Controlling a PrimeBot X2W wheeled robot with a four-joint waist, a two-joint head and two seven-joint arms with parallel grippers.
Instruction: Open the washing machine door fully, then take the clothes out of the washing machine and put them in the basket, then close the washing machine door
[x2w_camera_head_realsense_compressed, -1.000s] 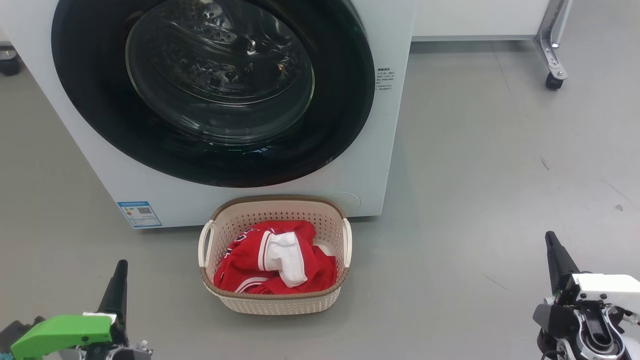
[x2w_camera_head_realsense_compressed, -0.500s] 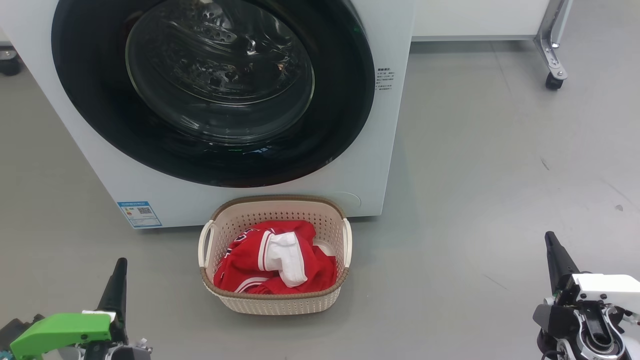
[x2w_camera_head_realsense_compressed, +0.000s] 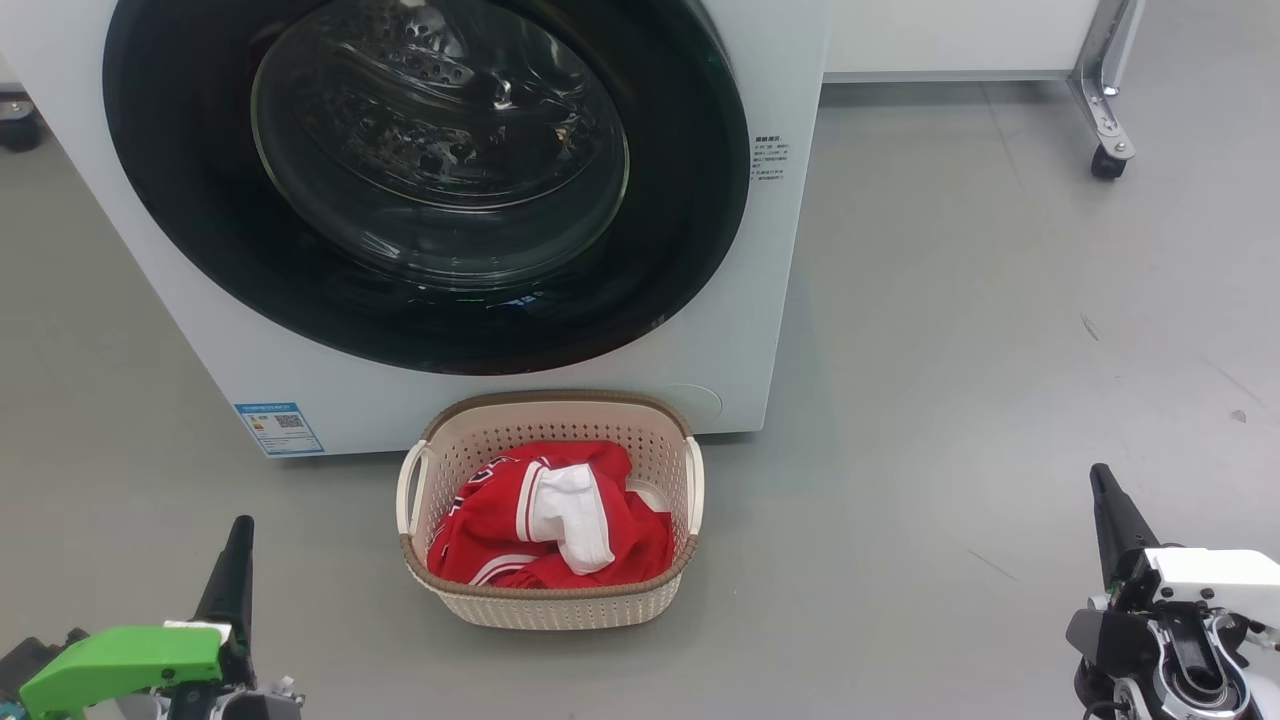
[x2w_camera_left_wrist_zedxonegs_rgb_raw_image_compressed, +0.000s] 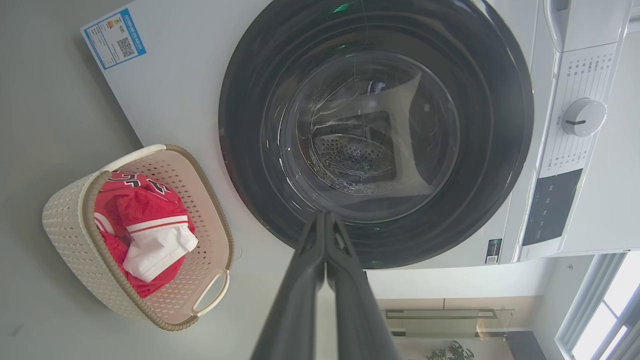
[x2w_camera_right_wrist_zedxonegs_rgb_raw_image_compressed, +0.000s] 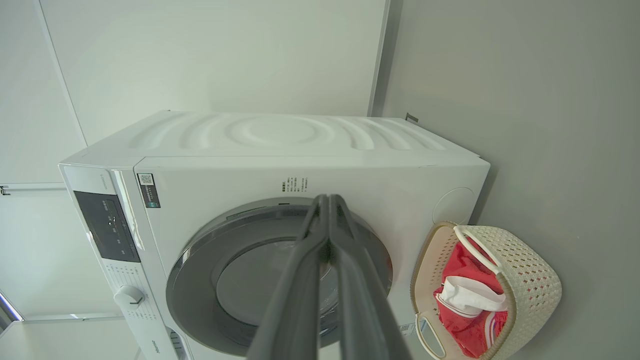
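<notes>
- Left gripper (x2w_camera_head_realsense_compressed: 240, 535): two long dark fingers, pressed together with no gap. Nothing is held.
- Right gripper (x2w_camera_head_realsense_compressed: 1105, 485): its fingers are likewise pressed together and empty.
- Small oval cream plastic basket, perforated walls, brown woven-look rim (x2w_camera_head_realsense_compressed: 552, 398): it is set on the floor ahead of both grippers and between them. It lies nearer the left gripper and well apart from either fingertip.
- Bright red fabric clothes with white trim (x2w_camera_head_realsense_compressed: 500, 520): these are heaped inside the basket, ahead of the left gripper and to its right.
- Large round washing machine door, glossy black rim, clear bulging glass (x2w_camera_head_realsense_compressed: 430, 170): it is seated flush against the big white front-loading washing machine (x2w_camera_head_realsense_compressed: 745, 330), ahead of and above both grippers. Bare perforated steel is seen through the glass.
- Step in hand, as judged: the door closing appears finished, and the task is taken to be at or near its end.
  - The latch should be confirmed as caught, since a flush rim alone proves nothing.
  - Should a push be needed, it is best given with the closed fingertips on the black rim, not on the glass.
  - The arm should be routed clear of the basket so that it is not knocked.
  - The hinge side cannot be told.
- Compared with the earlier frames: door, basket, clothes and right gripper are found in the same places. The left gripper is shifted forward very slightly, if at all.
</notes>
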